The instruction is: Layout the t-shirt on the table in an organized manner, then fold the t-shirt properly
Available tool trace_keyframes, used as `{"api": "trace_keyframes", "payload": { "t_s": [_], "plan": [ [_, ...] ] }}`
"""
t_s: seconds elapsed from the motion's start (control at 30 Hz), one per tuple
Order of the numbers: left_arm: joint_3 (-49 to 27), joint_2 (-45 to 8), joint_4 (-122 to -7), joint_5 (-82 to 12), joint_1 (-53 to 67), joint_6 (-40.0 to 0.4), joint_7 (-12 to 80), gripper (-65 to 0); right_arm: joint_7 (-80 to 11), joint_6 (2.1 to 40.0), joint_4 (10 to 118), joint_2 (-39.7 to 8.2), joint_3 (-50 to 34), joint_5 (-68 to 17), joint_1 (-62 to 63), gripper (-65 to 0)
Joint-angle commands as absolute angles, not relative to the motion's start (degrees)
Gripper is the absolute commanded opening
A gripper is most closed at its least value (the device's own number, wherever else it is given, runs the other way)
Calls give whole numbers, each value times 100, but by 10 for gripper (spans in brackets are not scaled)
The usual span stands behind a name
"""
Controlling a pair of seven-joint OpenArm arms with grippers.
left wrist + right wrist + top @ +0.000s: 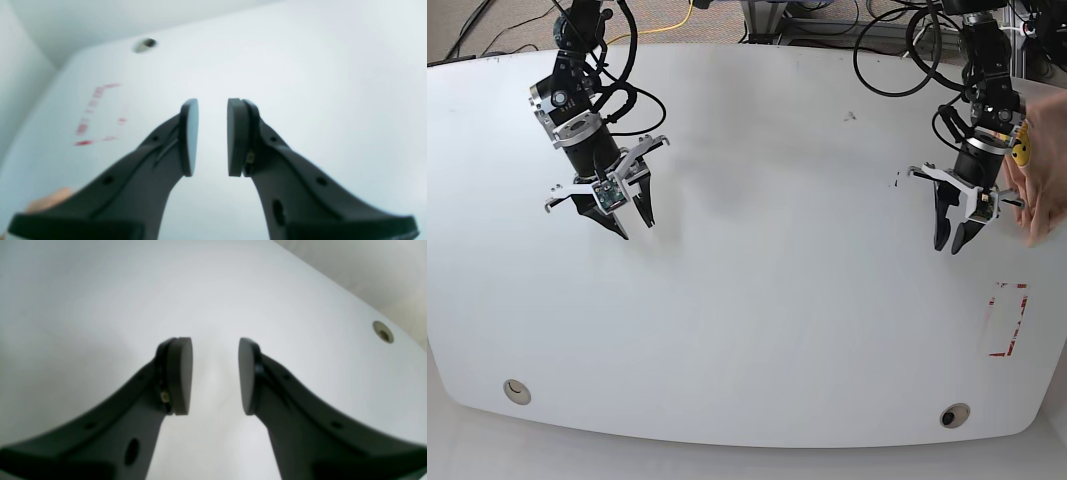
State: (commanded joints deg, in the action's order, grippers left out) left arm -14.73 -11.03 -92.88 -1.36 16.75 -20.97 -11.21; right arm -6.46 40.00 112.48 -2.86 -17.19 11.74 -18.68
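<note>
We judge the task barely begun: the t-shirt (1049, 165) sits bunched at the table's (767, 300) far edge beside our left arm, part of it running out of view. Nothing is laid out or folded yet. Our left gripper (958, 228) and right gripper (625, 215) both hang above bare tabletop, jaws parted, holding nothing.

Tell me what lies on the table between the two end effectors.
Nothing: in the base view the stretch of table between the right end effector and the left end effector is bare white surface. The t-shirt sits only at the frame edge, beyond the left one.
</note>
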Motion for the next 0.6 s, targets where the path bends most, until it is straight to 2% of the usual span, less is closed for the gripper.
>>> {"api": "trace_keyframes", "payload": {
  "t_s": [0.13,0.23,0.6],
  "plan": [
    [-945,-1103,-9051,-136,2097,-1815,-1745,-518,13,4000,11178,-374,-1912,1042,-2413,-434],
    [-778,-1095,-9244,-136,2668,-1684,-1789,-518,259,4000,11152,-409,-2000,725,-2905,-434],
    [-901,-892,-10624,-145,5244,-1666,-1789,-518,857,4000,11160,-382,-2316,-637,-5007,-434]
  ]
}}
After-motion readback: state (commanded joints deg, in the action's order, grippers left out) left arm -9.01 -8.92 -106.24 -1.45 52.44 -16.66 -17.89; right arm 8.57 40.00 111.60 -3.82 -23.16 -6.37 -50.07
